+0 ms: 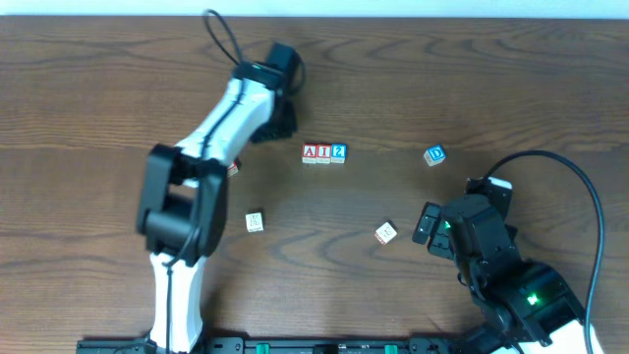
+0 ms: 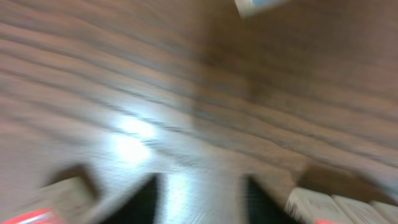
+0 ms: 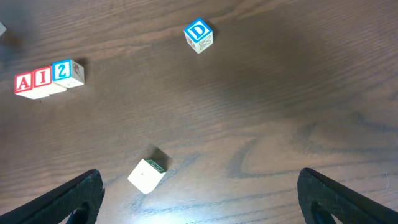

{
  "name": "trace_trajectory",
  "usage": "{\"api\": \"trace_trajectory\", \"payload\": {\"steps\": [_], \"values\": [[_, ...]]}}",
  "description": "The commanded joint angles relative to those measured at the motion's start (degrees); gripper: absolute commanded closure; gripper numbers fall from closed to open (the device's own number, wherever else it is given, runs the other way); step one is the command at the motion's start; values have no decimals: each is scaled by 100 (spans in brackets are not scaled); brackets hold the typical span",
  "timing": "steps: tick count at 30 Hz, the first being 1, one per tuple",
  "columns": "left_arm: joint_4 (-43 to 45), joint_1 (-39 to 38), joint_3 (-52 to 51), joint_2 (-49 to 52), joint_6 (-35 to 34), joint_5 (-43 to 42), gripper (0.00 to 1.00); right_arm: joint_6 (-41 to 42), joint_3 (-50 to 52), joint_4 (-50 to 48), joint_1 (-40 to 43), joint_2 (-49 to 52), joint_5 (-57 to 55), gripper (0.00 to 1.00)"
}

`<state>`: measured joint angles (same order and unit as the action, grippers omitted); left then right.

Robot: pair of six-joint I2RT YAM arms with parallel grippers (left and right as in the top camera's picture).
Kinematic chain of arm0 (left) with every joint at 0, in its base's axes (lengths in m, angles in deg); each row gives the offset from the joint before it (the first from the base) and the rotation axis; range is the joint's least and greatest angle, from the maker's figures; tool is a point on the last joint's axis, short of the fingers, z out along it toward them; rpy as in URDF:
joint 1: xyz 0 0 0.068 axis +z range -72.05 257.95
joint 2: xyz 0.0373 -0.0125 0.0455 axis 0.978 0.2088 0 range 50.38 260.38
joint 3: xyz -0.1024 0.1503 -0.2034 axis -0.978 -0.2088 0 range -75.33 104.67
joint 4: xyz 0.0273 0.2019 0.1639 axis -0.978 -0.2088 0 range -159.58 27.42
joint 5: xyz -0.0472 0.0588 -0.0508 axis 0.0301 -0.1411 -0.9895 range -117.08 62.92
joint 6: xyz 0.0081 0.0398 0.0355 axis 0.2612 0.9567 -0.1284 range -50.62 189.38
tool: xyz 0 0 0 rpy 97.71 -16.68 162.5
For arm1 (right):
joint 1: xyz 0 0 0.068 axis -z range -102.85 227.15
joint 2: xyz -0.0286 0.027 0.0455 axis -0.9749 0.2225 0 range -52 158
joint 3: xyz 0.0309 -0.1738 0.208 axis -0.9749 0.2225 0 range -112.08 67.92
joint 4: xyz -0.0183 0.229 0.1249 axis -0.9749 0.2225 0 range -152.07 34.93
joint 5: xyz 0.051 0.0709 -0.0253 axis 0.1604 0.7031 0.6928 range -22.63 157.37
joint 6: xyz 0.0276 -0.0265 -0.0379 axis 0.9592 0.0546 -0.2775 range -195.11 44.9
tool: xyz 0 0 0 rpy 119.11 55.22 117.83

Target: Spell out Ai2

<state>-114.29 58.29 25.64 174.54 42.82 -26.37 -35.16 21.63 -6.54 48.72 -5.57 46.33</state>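
Note:
Three lettered blocks stand touching in a row mid-table, reading A (image 1: 310,152), I (image 1: 323,152), 2 (image 1: 338,151). The row also shows in the right wrist view, with A (image 3: 24,82), I (image 3: 42,78) and 2 (image 3: 64,71). My left gripper (image 1: 278,122) is up left of the row. Its view is blurred, but the fingers (image 2: 202,202) stand apart with only table between them. A pale blur at the lower right of that view looks like the row (image 2: 329,208). My right gripper (image 3: 202,199) is wide open and empty at the front right (image 1: 458,206).
A blue D block (image 1: 434,154) lies right of the row, also in the right wrist view (image 3: 198,35). A white block (image 1: 386,232) lies near the right gripper (image 3: 147,175). Another block (image 1: 255,221) lies front left, and a small one (image 1: 234,169) is beside the left arm.

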Motion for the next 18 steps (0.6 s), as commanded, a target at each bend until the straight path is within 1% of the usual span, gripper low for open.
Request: {"api": "trace_trajectory", "payload": {"steps": [1, 8, 11, 13, 18], "values": [[-149, 179, 157, -1008, 238, 251, 5, 74, 28, 4, -48, -24, -57, 1], [-365, 363, 157, -2739, 238, 328, 5, 74, 28, 4, -48, -24, -57, 1], [-522, 387, 157, -3495, 236, 1029, 5, 72, 28, 4, -48, -24, -55, 1], [-706, 387, 157, -3919, 236, 1086, 5, 72, 28, 4, -48, -24, -57, 1], [-1904, 389, 157, -4771, 463, 1132, 5, 72, 28, 4, -48, -24, -57, 1]]}}
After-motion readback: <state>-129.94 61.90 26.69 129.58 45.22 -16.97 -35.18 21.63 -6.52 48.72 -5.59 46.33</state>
